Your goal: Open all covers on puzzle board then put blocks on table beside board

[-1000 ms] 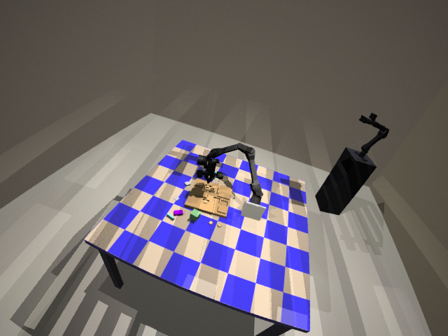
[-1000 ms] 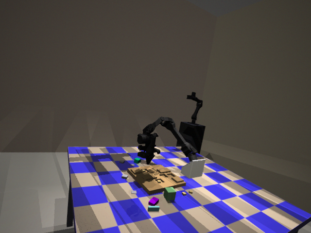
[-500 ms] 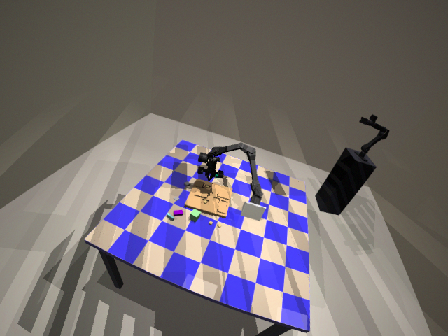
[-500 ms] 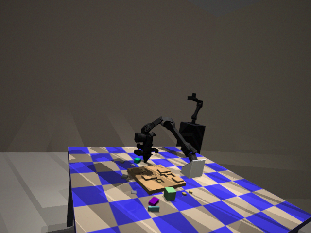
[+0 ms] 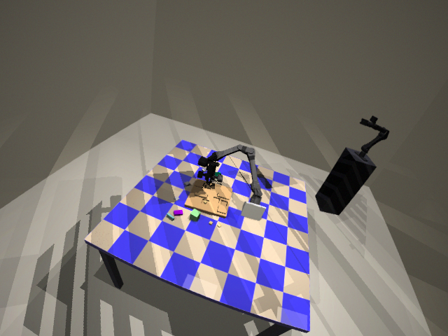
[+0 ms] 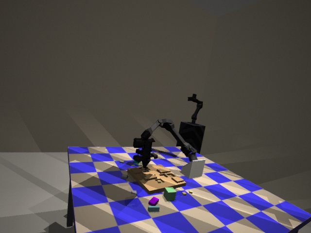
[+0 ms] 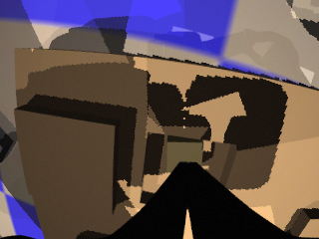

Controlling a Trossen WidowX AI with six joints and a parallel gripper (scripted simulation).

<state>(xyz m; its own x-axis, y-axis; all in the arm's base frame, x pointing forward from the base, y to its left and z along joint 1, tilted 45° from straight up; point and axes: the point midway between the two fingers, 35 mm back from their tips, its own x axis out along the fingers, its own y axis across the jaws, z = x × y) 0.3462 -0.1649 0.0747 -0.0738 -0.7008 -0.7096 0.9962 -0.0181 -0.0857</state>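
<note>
The wooden puzzle board (image 5: 197,203) (image 6: 164,186) (image 7: 299,107) lies under the arm. My gripper (image 5: 208,185) (image 6: 145,167) (image 7: 186,170) is shut and empty, its tips low over the board's far-left part. Just beyond the tips in the wrist view, a dull olive block (image 7: 183,153) sits in a well. A raised cover (image 7: 65,159) lies left of that well. Another small block (image 5: 205,201) (image 6: 159,181) sits in a well nearer the board's front. A green cube (image 5: 194,215) (image 6: 169,194), a purple block (image 5: 178,212) (image 6: 153,201) and a teal block (image 5: 170,216) (image 6: 153,208) rest on the table.
Two small tan blocks (image 5: 211,222) (image 6: 183,193) lie off the board's front edge. A dark green block (image 5: 218,173) (image 6: 136,162) is partly hidden behind the gripper. Small grey pieces (image 6: 124,176) lie left of the board. A pale slanted box (image 5: 253,211) (image 6: 197,168) stands at the arm's base.
</note>
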